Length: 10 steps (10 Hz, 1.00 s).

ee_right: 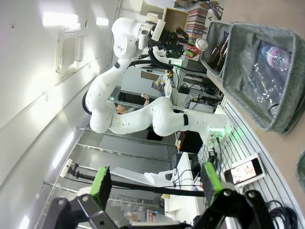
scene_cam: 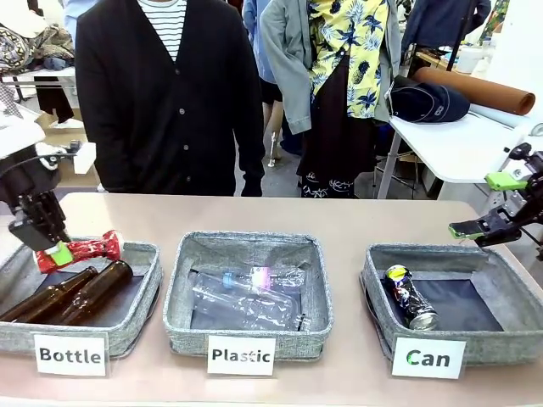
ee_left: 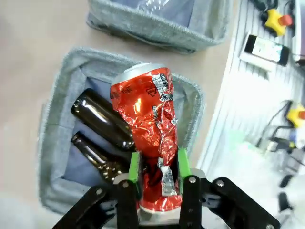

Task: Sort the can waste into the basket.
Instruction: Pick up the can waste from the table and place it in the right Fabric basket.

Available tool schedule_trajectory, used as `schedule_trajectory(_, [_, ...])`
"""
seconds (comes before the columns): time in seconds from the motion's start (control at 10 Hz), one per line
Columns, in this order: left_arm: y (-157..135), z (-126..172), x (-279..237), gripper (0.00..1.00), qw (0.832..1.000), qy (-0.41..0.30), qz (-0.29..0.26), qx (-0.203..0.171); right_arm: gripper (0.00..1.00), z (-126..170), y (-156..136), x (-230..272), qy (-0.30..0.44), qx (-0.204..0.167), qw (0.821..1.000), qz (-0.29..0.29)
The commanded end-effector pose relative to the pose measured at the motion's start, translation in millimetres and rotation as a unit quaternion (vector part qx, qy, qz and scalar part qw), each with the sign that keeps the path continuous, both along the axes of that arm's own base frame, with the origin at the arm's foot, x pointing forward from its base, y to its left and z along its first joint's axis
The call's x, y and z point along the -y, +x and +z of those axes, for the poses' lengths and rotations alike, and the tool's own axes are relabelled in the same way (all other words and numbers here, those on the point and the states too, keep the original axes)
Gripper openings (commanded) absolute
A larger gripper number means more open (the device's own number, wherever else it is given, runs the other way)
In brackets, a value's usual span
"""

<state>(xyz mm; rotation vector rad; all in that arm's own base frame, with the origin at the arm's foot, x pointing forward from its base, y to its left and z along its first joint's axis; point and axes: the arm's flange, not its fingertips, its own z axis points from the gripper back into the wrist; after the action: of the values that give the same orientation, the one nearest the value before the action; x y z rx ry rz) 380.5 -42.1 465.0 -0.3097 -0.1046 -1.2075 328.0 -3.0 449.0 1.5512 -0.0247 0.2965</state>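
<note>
One can binned, one lifted.
Dark can [scene_cam: 410,297] lies in Can basket [scene_cam: 517,339]; left gripper [scene_cam: 53,253] clamps red can [scene_cam: 83,248] over Bottle basket [scene_cam: 140,315]; right gripper [scene_cam: 482,207] gapes empty.

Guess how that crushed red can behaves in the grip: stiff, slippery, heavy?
Red can is heavily creased, so its thin wall probably gives further under squeeze. Likely light: the left end effector holds it by one end. The glossy skin may slip on the pads.
</note>
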Motion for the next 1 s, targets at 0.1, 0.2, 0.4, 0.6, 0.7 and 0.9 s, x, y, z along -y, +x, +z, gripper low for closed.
schedule_trajectory(0.1, [6.2,7.5,11.9,0.0,0.998,0.003,0.044,-0.041,1.0,3.4,0.4,-2.2,0.009,0.002,1.0,0.0])
schedule_trajectory(0.2, [1.3,-0.9,4.5,0.35,1.0,0.004,0.022,-0.018,1.0,0.0,0.0,0.0,0.0,0.0,1.0,0.0])
schedule_trajectory(0.4, [4.9,46.0,88.9,0.35,0.981,-0.032,-0.068,0.181,1.0,57.8,-23.5,14.4,-0.156,-0.031,0.986,0.054])
schedule_trajectory(0.6, [-0.8,107.2,176.0,0.35,0.935,-0.075,-0.127,0.322,1.0,93.9,-67.5,66.6,-0.363,-0.046,0.93,0.036])
schedule_trajectory(0.7, [0.0,121.2,216.2,0.35,0.914,-0.116,-0.166,0.352,1.0,102.6,-90.4,98.4,-0.408,-0.07,0.91,-0.019])
schedule_trajectory(0.9, [28.8,137.0,313.4,0.35,0.904,-0.143,-0.227,0.334,1.0,103.7,-121.8,152.5,-0.408,-0.107,0.89,-0.172])
